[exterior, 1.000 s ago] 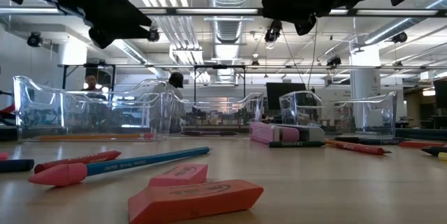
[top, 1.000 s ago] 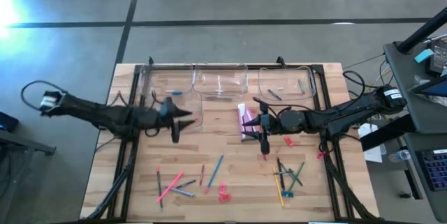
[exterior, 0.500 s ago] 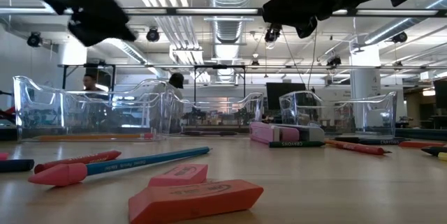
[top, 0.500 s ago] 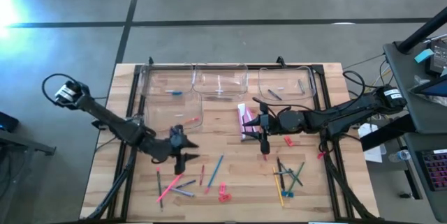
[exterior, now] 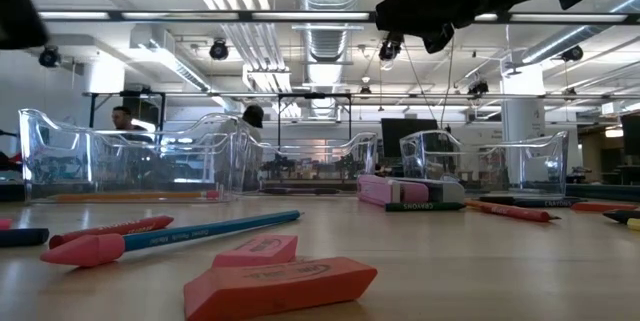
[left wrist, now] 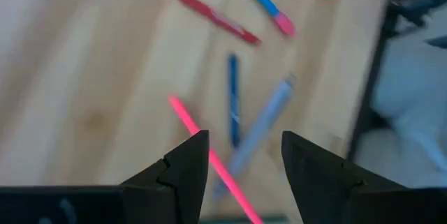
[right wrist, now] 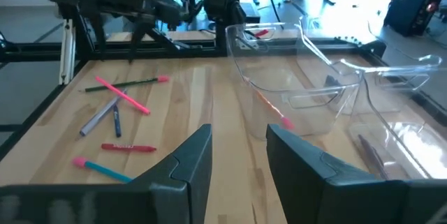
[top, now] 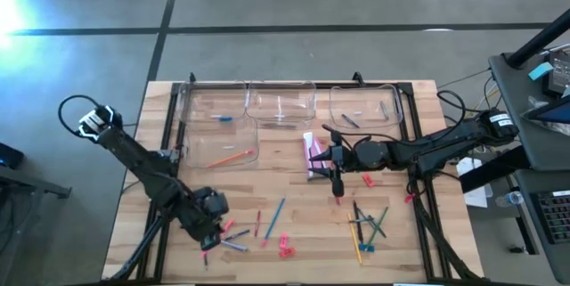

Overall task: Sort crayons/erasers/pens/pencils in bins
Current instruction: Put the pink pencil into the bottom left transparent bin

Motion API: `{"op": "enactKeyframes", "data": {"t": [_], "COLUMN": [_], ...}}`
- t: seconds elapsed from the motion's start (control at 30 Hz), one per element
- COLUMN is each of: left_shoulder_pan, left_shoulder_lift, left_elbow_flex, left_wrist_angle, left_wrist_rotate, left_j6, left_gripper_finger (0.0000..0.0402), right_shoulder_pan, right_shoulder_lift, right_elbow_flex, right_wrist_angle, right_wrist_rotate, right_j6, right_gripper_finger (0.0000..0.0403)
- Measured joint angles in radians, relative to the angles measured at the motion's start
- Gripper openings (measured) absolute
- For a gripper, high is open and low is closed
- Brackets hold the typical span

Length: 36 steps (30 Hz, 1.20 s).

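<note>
My left gripper [top: 208, 232] is open above a cluster of thin sticks at the table's near left. In its wrist view, the gripper [left wrist: 244, 154] has a pink stick [left wrist: 202, 147], a grey pen [left wrist: 262, 130] and a blue stick [left wrist: 234, 98] under and ahead of the fingers. My right gripper [top: 337, 190] is open and empty, above the table's middle, beside a pink box [top: 313, 154]. Pink-red erasers lie near the front [top: 285, 249] and at the right [top: 367, 179]. Three clear bins [top: 280, 103] stand along the far edge. A fourth [top: 223, 148] holds an orange stick.
More sticks lie at the near right [top: 367, 225] and near the middle [top: 274, 216]. Two erasers [exterior: 280, 286] and a blue pencil [exterior: 200, 233] lie close to the low camera. Black frame rails [top: 165, 188] run along the table's left and right sides.
My left gripper has gone from above the bin with the orange stick toward the table's near edge. It now stands over the sticks at the near left. The sticks lie as before.
</note>
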Motion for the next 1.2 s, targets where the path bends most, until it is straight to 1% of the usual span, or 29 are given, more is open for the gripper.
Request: {"op": "enactKeyframes", "data": {"t": [0.07,0.13,0.3,0.43,0.63,0.93,1.2], "left_shoulder_pan": [-0.026,-0.061,-0.134,-0.167,-0.178,-0.179,-0.178], "left_shoulder_lift": [-0.001,0.000,0.034,0.089,0.180,0.315,0.351], "left_elbow_flex": [0.006,0.010,0.012,0.023,0.064,0.114,0.120], "left_wrist_angle": [-0.002,-0.001,-0.003,-0.004,0.000,0.005,-0.063], "left_wrist_rotate": [0.053,0.067,0.065,0.066,0.078,0.149,0.150], "left_j6": [-0.085,-0.152,-0.259,-0.307,-0.316,-0.292,-0.292], "left_gripper_finger": [0.0166,0.0166,0.0166,0.0166,0.0166,0.0166,0.0166], "right_shoulder_pan": [0.000,0.000,0.000,0.000,0.000,0.000,0.000], "right_shoulder_lift": [0.000,0.000,0.000,0.000,0.000,0.000,0.000], "right_elbow_flex": [0.007,0.014,0.025,0.025,0.023,0.015,0.015], "right_wrist_angle": [0.006,0.008,0.007,0.000,-0.003,-0.005,-0.004], "right_wrist_rotate": [0.000,0.000,0.000,0.000,0.000,-0.001,-0.001], "right_j6": [-0.019,-0.028,-0.033,-0.031,-0.013,0.009,0.008], "right_gripper_finger": [0.0127,0.0127,0.0127,0.0127,0.0127,0.0127,0.0127]}}
